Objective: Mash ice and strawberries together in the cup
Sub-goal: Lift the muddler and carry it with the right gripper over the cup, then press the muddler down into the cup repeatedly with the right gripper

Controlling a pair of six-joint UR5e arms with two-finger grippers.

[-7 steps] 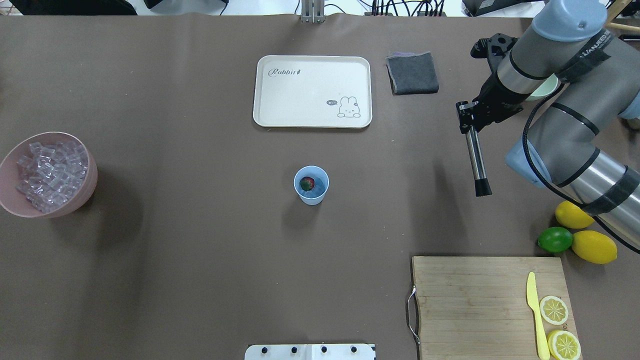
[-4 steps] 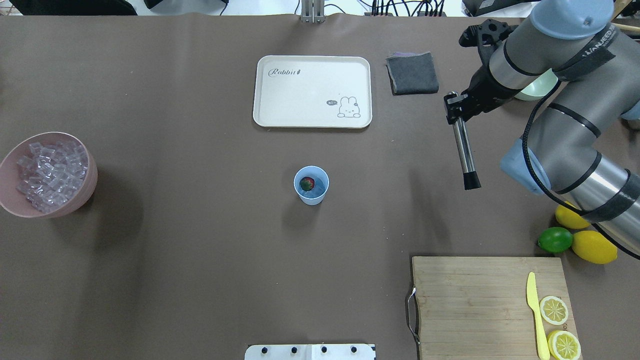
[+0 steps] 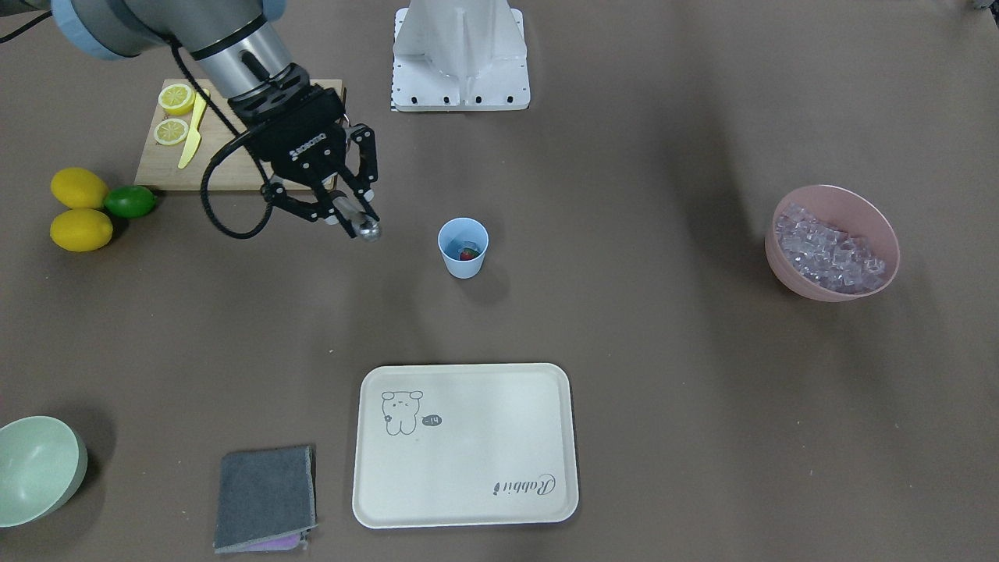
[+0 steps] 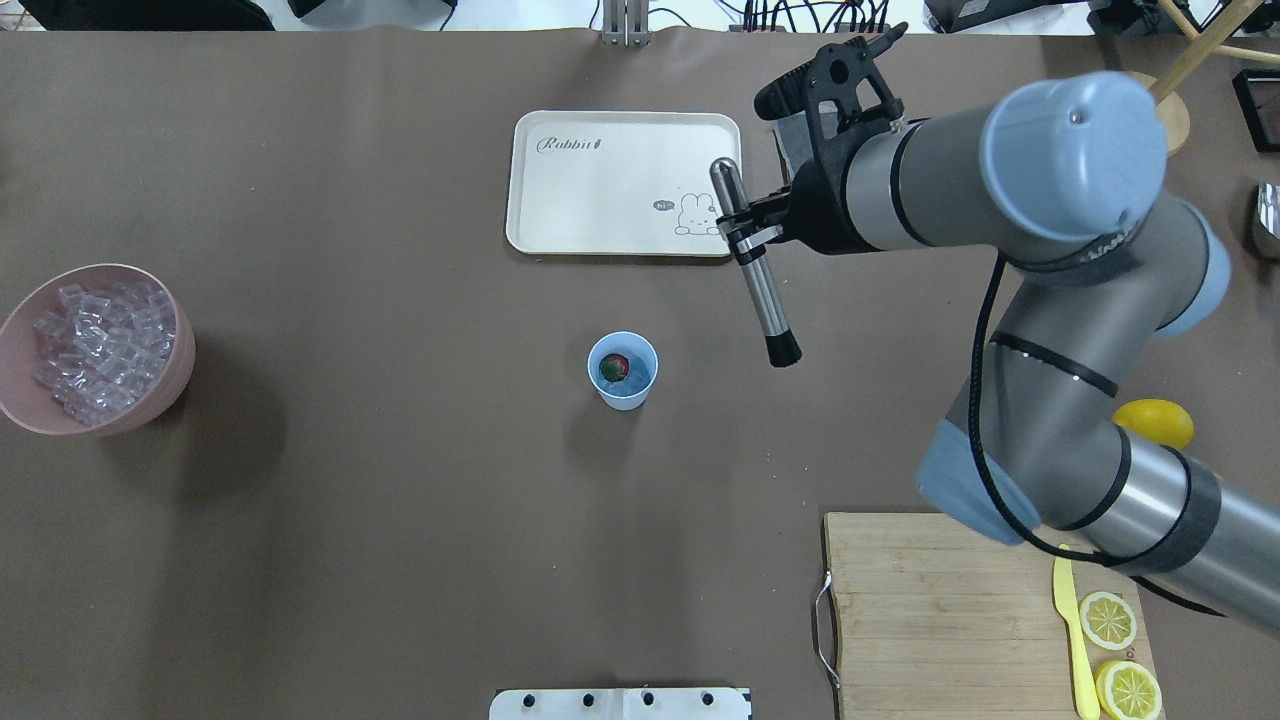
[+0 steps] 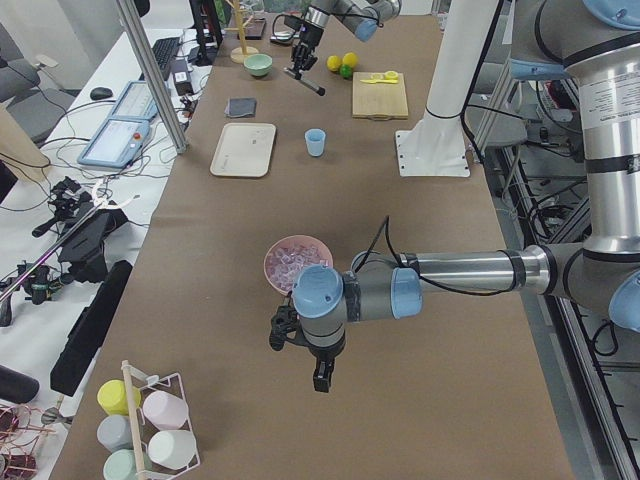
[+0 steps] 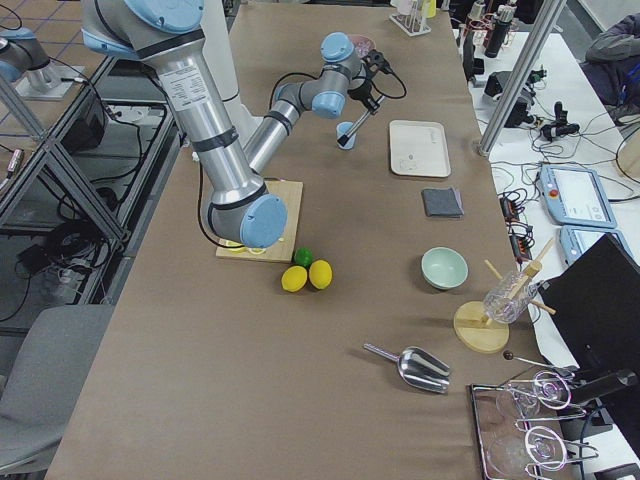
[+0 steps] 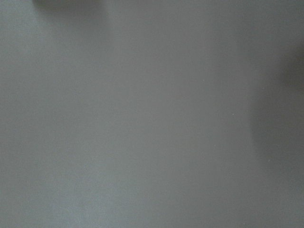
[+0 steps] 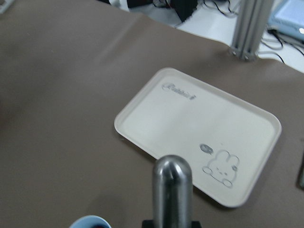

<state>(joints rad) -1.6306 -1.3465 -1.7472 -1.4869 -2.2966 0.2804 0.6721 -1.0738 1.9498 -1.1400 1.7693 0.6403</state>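
The light-blue cup (image 4: 623,392) stands mid-table with a red strawberry (image 4: 614,367) inside; whether ice lies beside it in the cup I cannot tell. Most ice (image 4: 95,350) fills the pink bowl (image 4: 183,375) at the far left. My right gripper (image 4: 748,237) is shut on a steel muddler (image 4: 768,305), held tilted above the table. Its black tip hangs to the right of the cup and a little behind it. The right wrist view shows the muddler's rounded top (image 8: 172,185) and the cup rim (image 8: 90,222). My left gripper (image 5: 320,375) shows only in the exterior left view, empty above the table, and whether it is open or closed is unclear.
A cream rabbit tray (image 4: 600,230) lies behind the cup, with a grey cloth (image 3: 265,496) beside it. A cutting board (image 4: 930,610) with lemon slices and a yellow knife sits at the near right. Lemons and a lime (image 3: 129,201) lie beside it. A pale green bowl (image 3: 35,468) stands far right.
My right arm has swung left from the table's right side, carrying the muddler toward the cup. The cup and strawberry have not moved.
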